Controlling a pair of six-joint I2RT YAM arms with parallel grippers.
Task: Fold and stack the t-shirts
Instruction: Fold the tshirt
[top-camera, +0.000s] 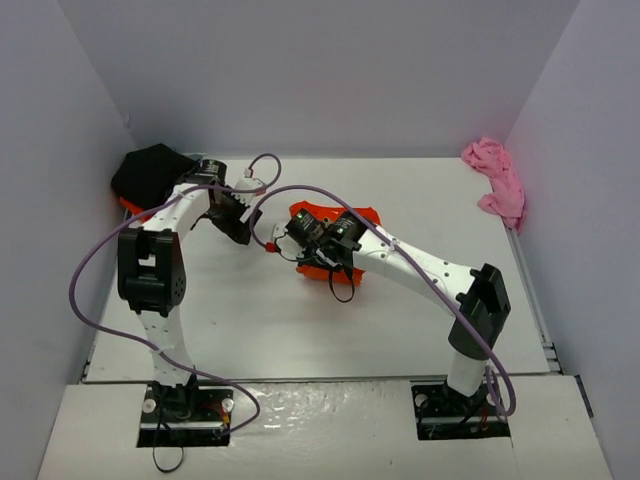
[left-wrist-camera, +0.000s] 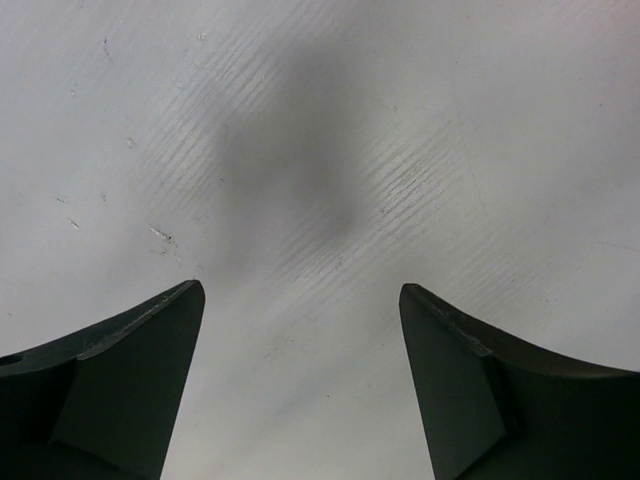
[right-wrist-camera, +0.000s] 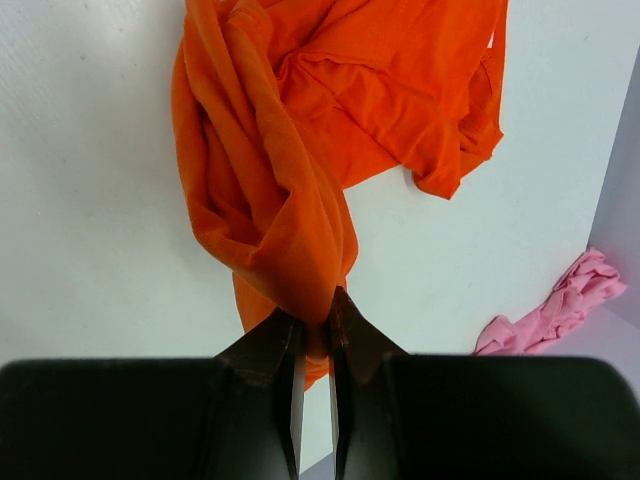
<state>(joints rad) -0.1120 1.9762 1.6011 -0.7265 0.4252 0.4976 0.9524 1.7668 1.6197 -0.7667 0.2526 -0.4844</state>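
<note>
orange t-shirt (top-camera: 306, 213) pinched mid-table

White table (top-camera: 300, 330) fills the view, w/ the orange t-shirt bunched at its centre, partly under the R arm. Black t-shirt (top-camera: 150, 170) is heaped in the far-left corner, an orange strip (top-camera: 128, 207) showing at its near edge. Pink t-shirt (top-camera: 497, 178) is crumpled far right, against the wall. Right gripper (right-wrist-camera: 315, 308): jaws nearly closed, a gathered fold of the orange t-shirt clamped between the tips, the rest trailing away over the table. Left gripper (left-wrist-camera: 300, 288): jaws wide apart, nothing in them, bare table below, just left of the orange t-shirt.
</note>
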